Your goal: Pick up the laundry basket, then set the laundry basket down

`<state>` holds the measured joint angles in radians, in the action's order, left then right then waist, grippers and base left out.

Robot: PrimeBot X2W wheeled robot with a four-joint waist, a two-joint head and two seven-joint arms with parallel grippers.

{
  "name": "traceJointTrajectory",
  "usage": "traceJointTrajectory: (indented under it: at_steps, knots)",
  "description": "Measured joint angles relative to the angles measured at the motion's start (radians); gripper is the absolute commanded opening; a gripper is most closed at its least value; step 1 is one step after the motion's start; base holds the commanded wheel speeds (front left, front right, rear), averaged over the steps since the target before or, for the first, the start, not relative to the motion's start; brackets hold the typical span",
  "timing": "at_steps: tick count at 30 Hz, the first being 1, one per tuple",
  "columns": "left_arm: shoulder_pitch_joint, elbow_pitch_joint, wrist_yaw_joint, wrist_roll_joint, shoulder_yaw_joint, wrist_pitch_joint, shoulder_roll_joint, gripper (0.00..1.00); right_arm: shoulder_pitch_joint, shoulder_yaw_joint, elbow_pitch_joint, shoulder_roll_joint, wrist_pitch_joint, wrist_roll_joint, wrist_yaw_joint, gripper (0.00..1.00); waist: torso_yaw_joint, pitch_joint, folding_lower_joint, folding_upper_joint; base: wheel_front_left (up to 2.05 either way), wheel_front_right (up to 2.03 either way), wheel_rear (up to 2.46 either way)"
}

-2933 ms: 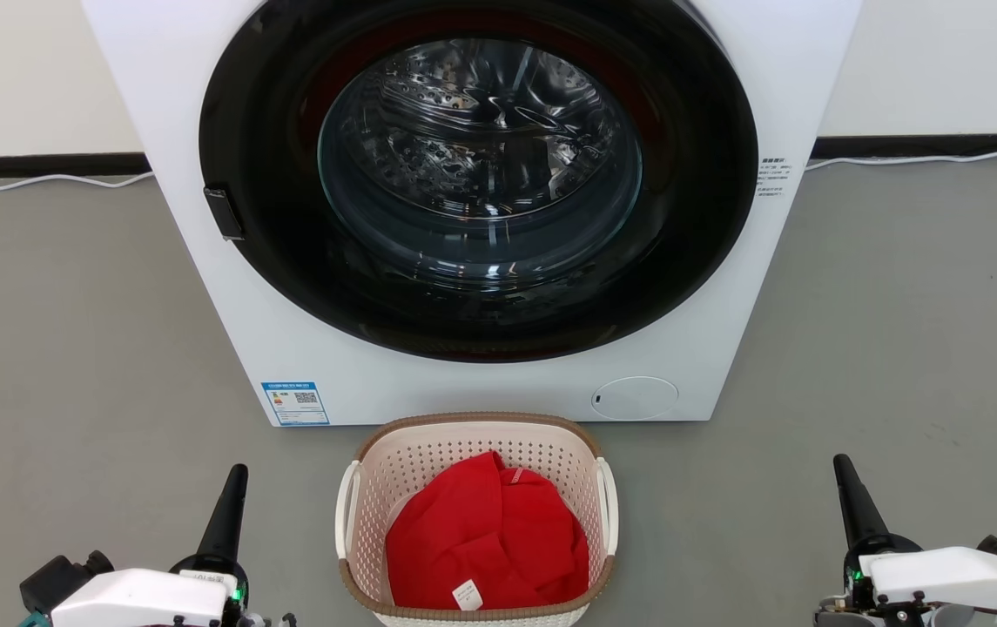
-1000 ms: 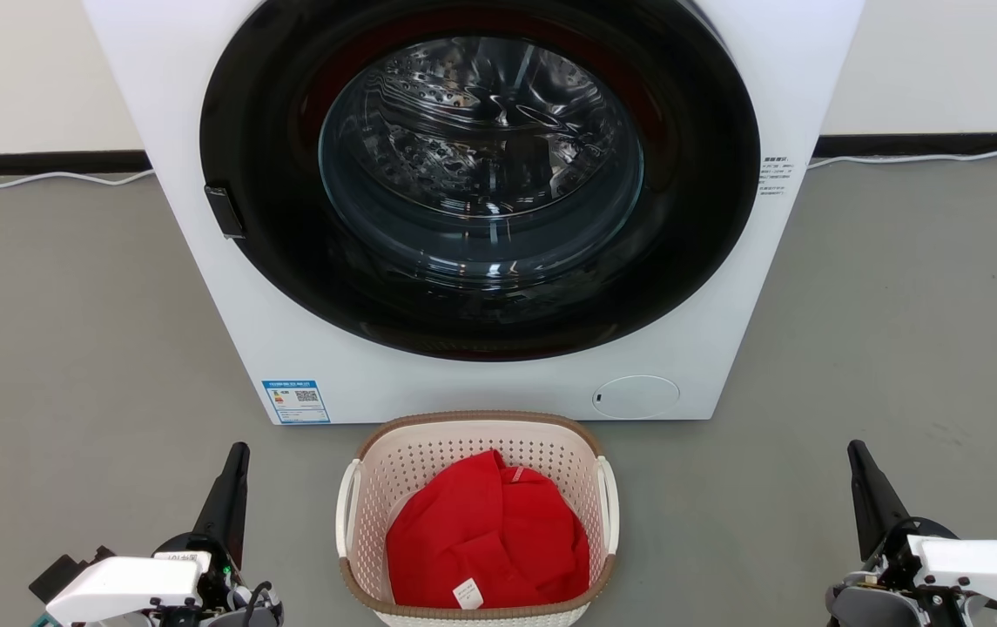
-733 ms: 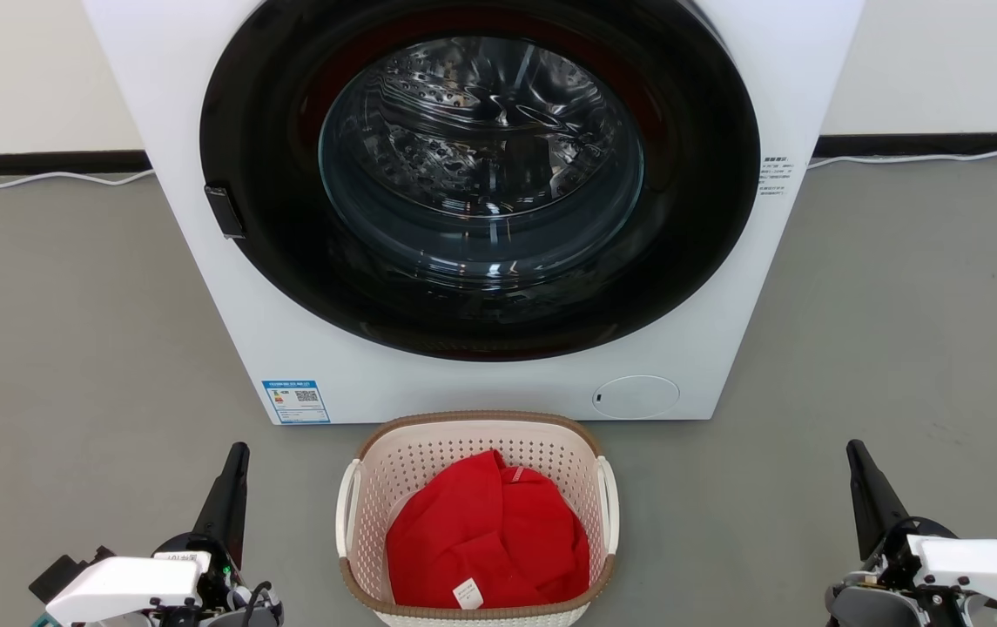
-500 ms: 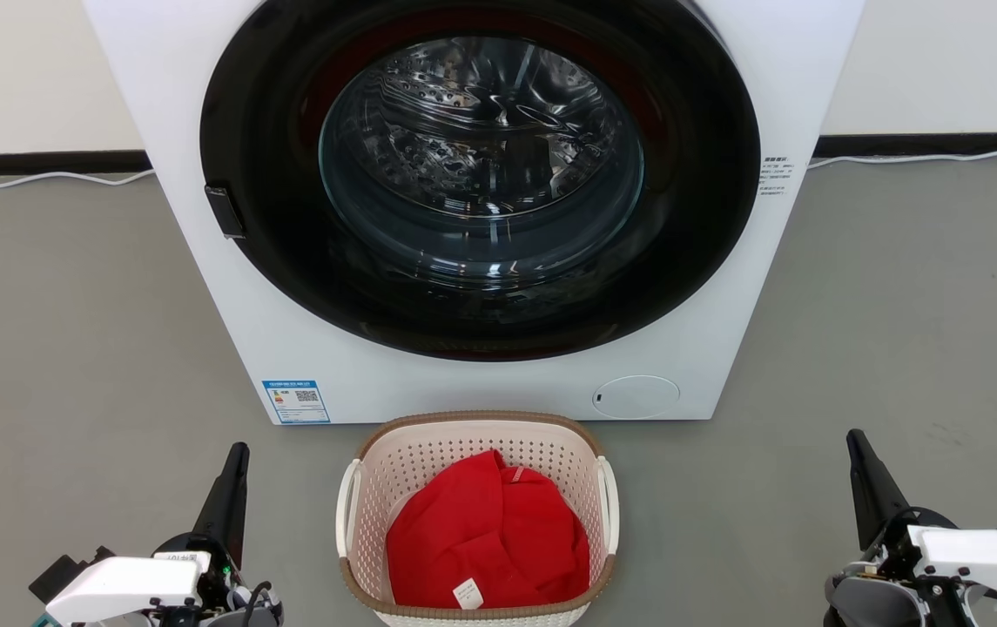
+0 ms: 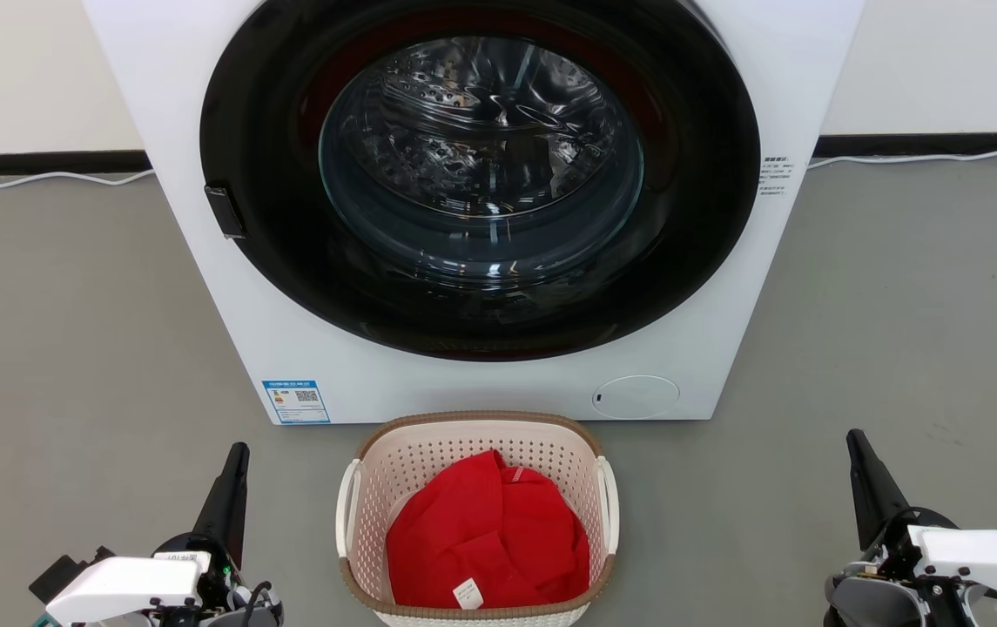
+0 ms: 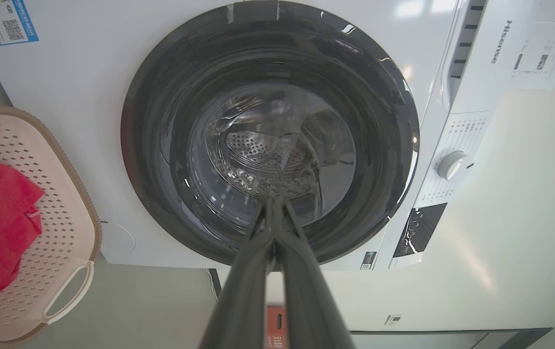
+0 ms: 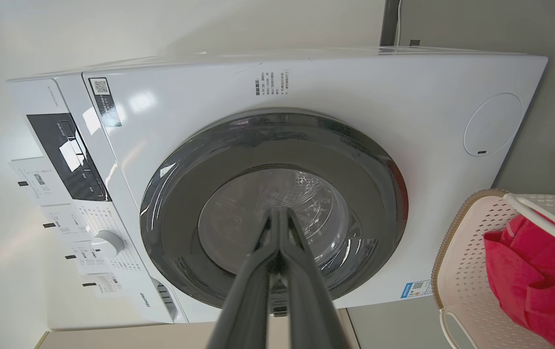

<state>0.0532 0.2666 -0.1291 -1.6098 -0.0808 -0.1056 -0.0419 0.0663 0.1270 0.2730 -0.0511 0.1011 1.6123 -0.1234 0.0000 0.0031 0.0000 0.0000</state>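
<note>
The laundry basket (image 5: 454,455) stands on the grey floor (image 5: 97,348), upright, just in front of the washing machine (image 5: 481,387), at the middle of its front. A red cloth (image 5: 485,535) lies inside it. The two white handles, one on the left side (image 5: 344,509) and one on the right side (image 5: 609,505), are both free; nothing touches them.

The left gripper (image 5: 237,453) is held level, high above the floor, at the left of the basket and the right gripper (image 5: 855,442) at its right. Both are well apart from it, the right one farther than the left. In each wrist view the two dark fingers meet at their tips, so both grippers are closed and they hold nothing. The fingers point toward the round door of the machine, not toward the basket.

I judge that this scene fits two stages equally. Either the basket waits on the floor for the lift, with the arms at their resting places, or it is already set down again and the arms are away from it. The pictures do not decide between these. If a lift is to come, I think it calls for both grippers to open and go inward to the handles, and to rise together so that the basket does not tilt.
</note>
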Motion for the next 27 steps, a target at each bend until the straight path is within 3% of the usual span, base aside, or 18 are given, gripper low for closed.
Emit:
traceJointTrajectory:
  at_steps: [27]
  knots:
    - [0.000, 0.000, 0.000, 0.000, -0.001, 0.000, 0.000, 0.00, 0.000, 0.002, 0.000, 0.001, 0.000, 0.000, 0.000, 0.00, 0.000, 0.000, 0.0000, 0.0000, 0.00, 0.00, 0.00]
